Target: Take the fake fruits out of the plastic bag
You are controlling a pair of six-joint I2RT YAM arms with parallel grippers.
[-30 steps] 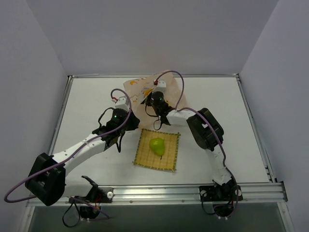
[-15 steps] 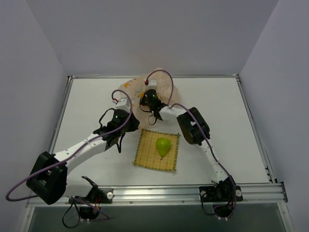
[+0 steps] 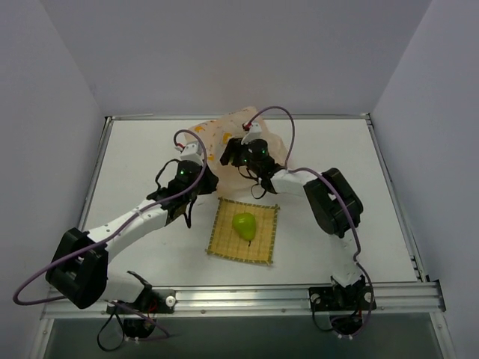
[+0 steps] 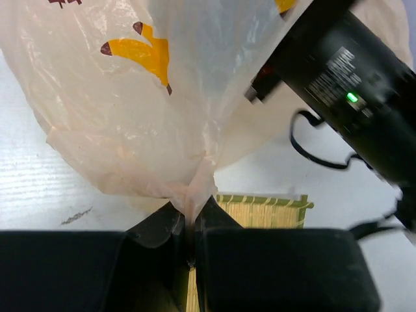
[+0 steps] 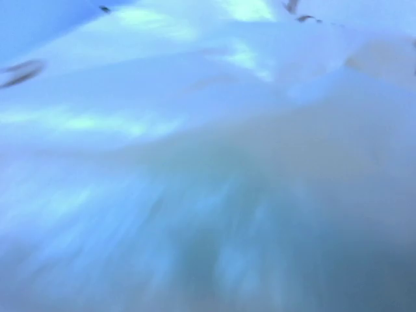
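Observation:
The pale peach plastic bag (image 3: 222, 133) with banana prints lies at the back middle of the table. My left gripper (image 3: 202, 185) is shut on the bag's bunched near edge, seen close up in the left wrist view (image 4: 190, 211), with the bag (image 4: 143, 104) spreading out ahead. My right gripper (image 3: 241, 153) reaches into the bag. Its fingers are hidden, and the right wrist view shows only blurred plastic (image 5: 208, 130). The green pear (image 3: 243, 224) lies on the yellow woven mat (image 3: 224, 243). The lime-like ball and the mango are hidden.
The mat's far edge (image 4: 266, 207) lies just under and right of my left fingers. The right arm's black wrist (image 4: 351, 84) and its cable cross the upper right of the left wrist view. Raised table rims run along the sides.
The right wrist swung left into the bag, then back right, and the bag shifted with it. The left wrist rose slightly, still gripping. The pear rocked on the mat.

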